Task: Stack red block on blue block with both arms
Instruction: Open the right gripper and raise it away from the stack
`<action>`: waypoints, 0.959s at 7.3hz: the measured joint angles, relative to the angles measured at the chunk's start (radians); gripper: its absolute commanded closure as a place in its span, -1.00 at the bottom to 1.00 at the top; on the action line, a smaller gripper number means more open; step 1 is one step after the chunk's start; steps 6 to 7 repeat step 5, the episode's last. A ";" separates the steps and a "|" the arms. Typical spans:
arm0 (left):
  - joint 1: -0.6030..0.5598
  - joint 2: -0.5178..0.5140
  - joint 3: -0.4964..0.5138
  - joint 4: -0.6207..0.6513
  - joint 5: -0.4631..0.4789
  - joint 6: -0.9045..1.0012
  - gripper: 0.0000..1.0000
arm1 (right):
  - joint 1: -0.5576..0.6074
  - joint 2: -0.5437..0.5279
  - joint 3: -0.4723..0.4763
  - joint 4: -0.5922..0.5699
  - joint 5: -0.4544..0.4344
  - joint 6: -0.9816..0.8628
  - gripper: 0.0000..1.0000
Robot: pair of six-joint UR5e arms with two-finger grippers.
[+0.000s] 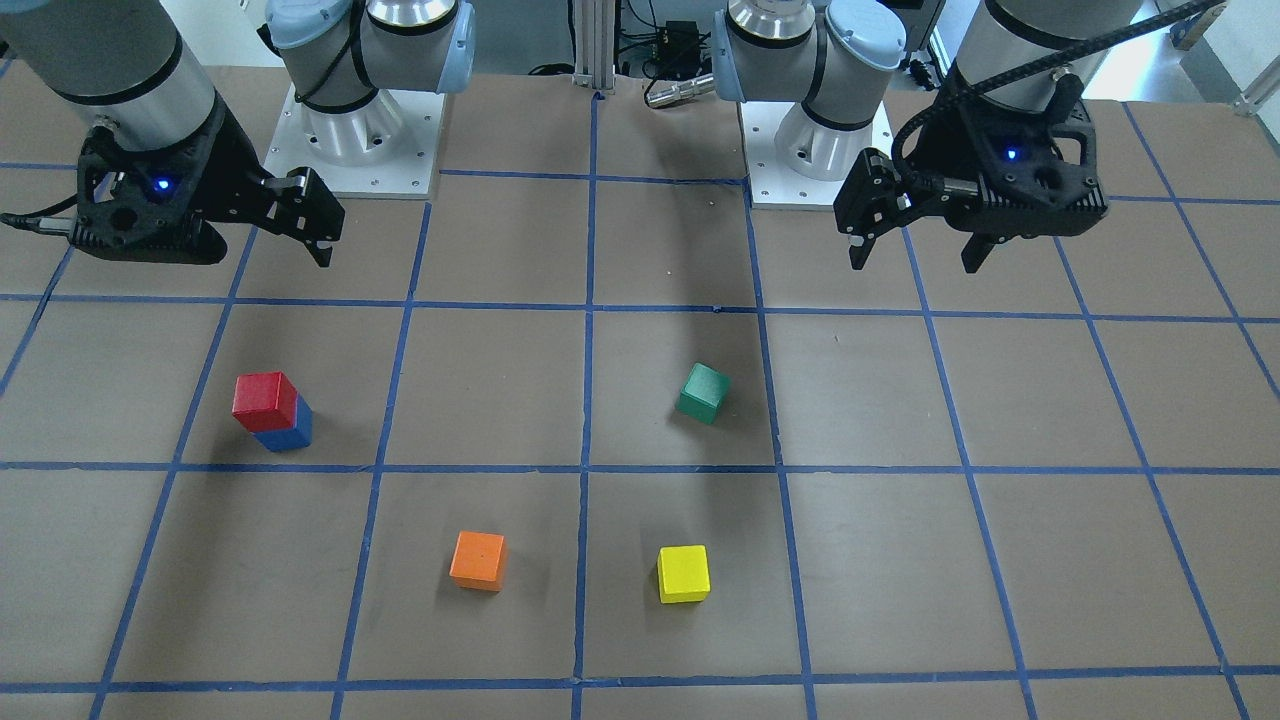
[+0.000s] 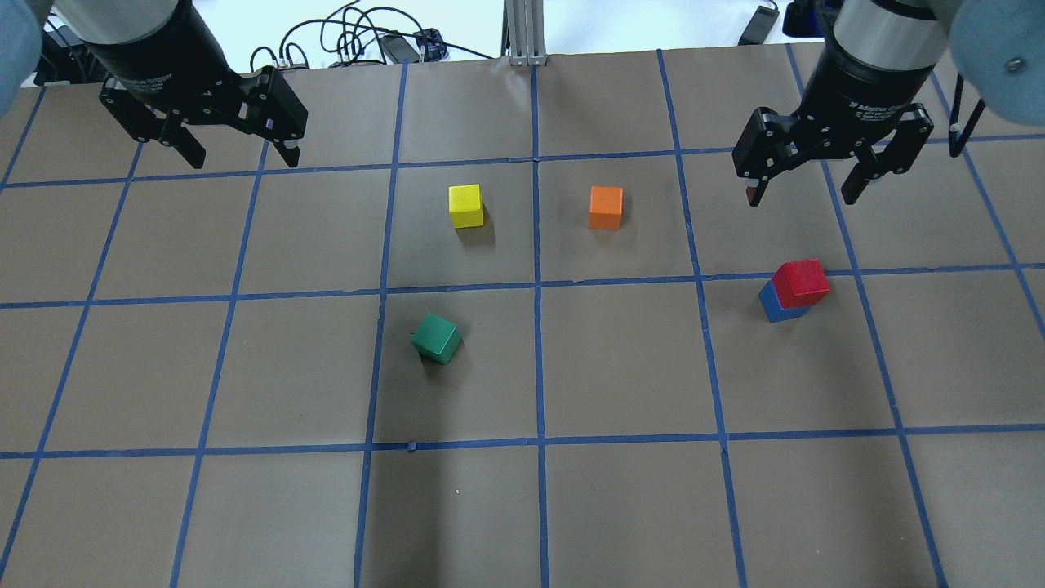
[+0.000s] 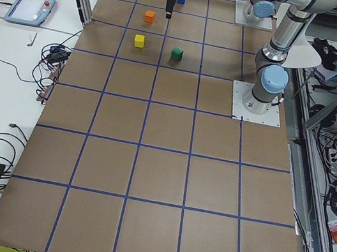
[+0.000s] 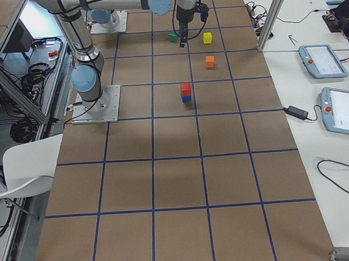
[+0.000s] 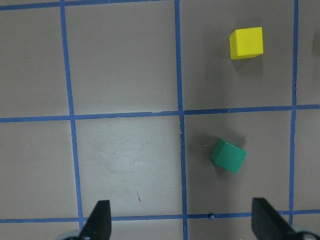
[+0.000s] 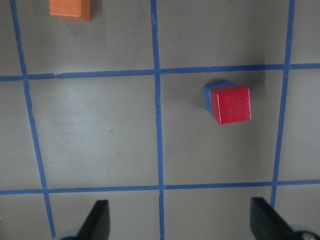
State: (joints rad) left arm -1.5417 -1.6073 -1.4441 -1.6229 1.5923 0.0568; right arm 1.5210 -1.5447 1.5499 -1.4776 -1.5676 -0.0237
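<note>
Gridded table (image 2: 620, 367) | red block (image 2: 801, 282) atop blue block (image 2: 771, 304), near but clear of right gripper (image 2: 800, 196), spread | left gripper (image 2: 243, 159) spread

Small matte red cube (image 2: 802, 282) on top of small matte blue cube (image 2: 771, 306), set slightly off square. Stack on robot's right half of brown paper-covered gridded table (image 2: 620, 367). Small matte green cube (image 2: 437, 338) in same grid row, left of centre line, one square between it and stack, askew to grid. Small matte yellow cube (image 2: 466, 205) and small matte orange cube (image 2: 605, 207) one row farther from robot, in adjacent squares, yellow left, orange right. Black left gripper (image 2: 243, 155) raised over left side and black right gripper (image 2: 800, 196) over right side, both apart from cubes.
</note>
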 measured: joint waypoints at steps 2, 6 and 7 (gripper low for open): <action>0.000 -0.001 0.001 0.000 -0.001 0.000 -1.00 | 0.016 -0.001 0.004 -0.005 -0.002 0.004 -1.00; 0.000 -0.002 0.001 0.000 0.000 0.000 -1.00 | 0.019 0.000 0.006 -0.010 -0.001 0.003 -1.00; 0.000 -0.002 0.001 0.000 0.000 0.000 -1.00 | 0.019 0.000 0.006 -0.010 -0.001 0.003 -1.00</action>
